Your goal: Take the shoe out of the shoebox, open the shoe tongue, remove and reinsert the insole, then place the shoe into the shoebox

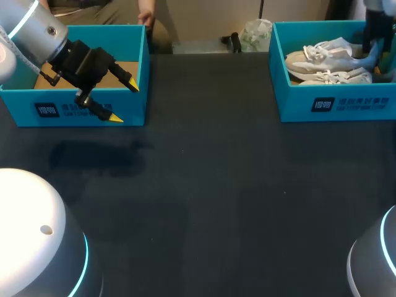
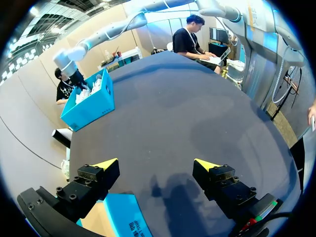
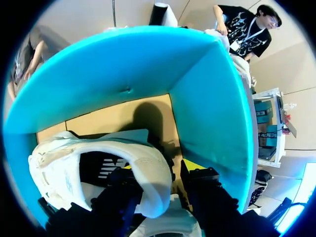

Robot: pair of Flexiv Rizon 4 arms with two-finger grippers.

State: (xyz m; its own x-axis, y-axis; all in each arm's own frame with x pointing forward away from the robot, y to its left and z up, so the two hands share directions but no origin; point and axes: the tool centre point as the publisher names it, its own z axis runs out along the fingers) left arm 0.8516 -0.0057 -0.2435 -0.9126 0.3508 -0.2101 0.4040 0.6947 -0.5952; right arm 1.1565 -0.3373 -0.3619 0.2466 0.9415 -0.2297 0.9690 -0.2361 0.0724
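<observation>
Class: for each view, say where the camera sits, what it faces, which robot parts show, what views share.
Head: above and behind, down on the table; left gripper shows.
Left wrist: across the table to the shoebox and right arm; left gripper open.
Right wrist: into the shoebox at the shoe; right gripper shows.
Shared: all show the shoebox.

A dark worktop (image 1: 204, 204) fills most of the head view. At its far left stands an open teal box (image 1: 111, 36). The box has a brown cardboard floor and black print on its front wall.
</observation>
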